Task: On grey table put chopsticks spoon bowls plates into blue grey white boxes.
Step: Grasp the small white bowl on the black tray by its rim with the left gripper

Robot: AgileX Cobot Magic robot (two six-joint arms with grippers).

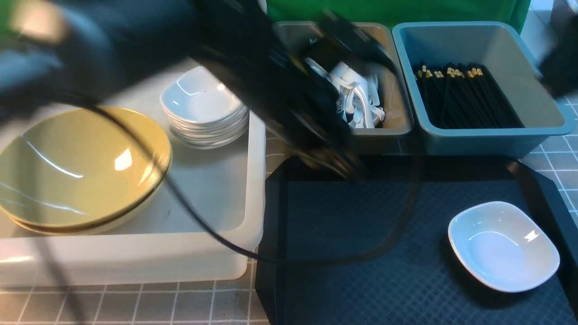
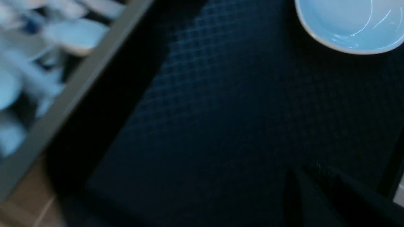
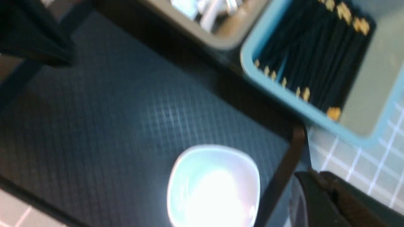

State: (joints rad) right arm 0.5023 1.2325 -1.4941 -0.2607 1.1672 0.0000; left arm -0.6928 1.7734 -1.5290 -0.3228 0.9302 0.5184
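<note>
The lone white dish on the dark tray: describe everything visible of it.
The white dish is small, glossy, rounded-square and shallow, ceramic by its look, with a raised rim and bright highlights inside. It is empty and sits upright, flat on the dark textured tray, on its right side toward the robot. Only the tray touches it; it lies apart from the stacked dishes in the white box.

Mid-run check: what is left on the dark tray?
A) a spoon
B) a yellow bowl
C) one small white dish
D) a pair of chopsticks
C: only a small white dish shows on the dark tray, toward its right side.
</note>
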